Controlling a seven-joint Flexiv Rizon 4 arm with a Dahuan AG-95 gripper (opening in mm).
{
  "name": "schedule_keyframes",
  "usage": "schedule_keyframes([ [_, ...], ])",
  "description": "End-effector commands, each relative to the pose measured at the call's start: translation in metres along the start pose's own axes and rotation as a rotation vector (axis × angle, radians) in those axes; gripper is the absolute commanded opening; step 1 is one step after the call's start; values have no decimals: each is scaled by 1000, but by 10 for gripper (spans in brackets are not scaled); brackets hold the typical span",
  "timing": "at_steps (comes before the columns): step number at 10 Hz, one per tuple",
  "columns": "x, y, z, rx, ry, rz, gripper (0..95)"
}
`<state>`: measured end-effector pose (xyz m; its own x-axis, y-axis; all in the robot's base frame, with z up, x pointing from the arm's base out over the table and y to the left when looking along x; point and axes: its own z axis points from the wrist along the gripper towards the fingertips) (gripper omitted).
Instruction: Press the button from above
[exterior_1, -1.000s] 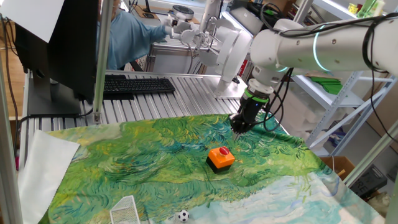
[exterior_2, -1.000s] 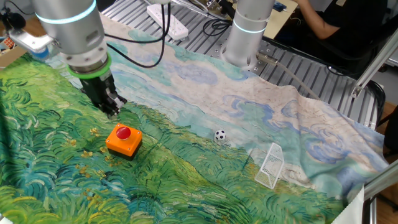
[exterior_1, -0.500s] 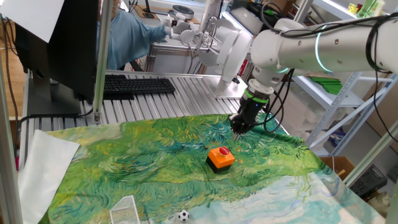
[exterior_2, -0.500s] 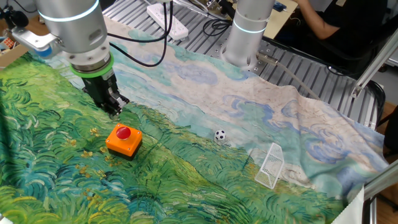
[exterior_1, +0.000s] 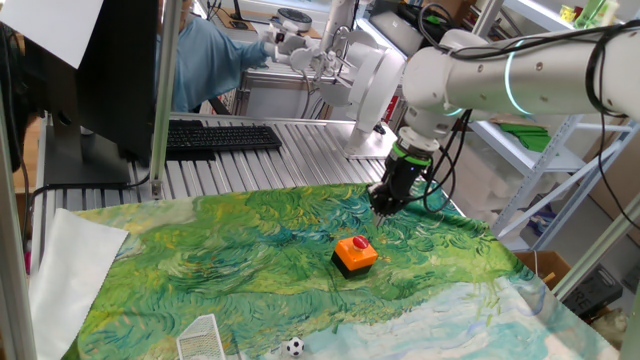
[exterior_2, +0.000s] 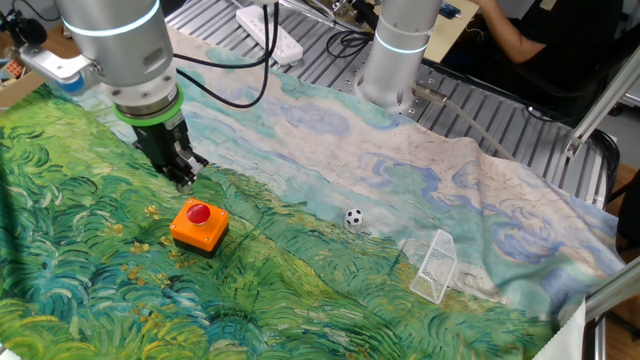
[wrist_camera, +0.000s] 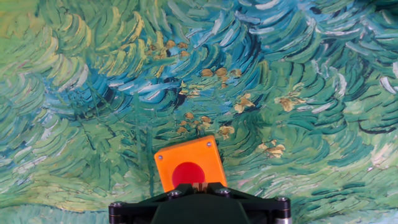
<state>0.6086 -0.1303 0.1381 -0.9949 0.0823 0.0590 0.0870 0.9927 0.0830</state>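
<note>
The button (exterior_1: 355, 252) is an orange square box with a black base and a round red cap. It sits on the green painted cloth (exterior_1: 230, 260). It also shows in the other fixed view (exterior_2: 198, 224) and at the bottom of the hand view (wrist_camera: 186, 163). My gripper (exterior_1: 383, 207) hangs above the cloth just behind the button and does not touch it; the other fixed view (exterior_2: 185, 179) shows the same. In the hand view the fingertips (wrist_camera: 199, 185) meet over the red cap's near edge, shut and empty.
A small soccer ball (exterior_2: 353, 217) and a white toy goal (exterior_2: 435, 265) lie on the cloth to one side of the button. A black keyboard (exterior_1: 220, 137) lies on the slatted table behind. The arm's base (exterior_2: 395, 50) stands at the cloth's far edge.
The gripper has shifted very slightly sideways near the button over the last second. The button has not moved.
</note>
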Motion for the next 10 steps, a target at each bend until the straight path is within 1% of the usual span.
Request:
schedule_keyframes([
  [1, 2, 1, 1, 2, -5, 4, 0],
  [4, 2, 0, -5, 2, 2, 6, 0],
  [6, 2, -1, -9, 3, 0, 16, 0],
  [8, 2, -2, -11, 3, 8, 22, 0],
  [10, 1, -2, -11, 2, 9, 27, 0],
])
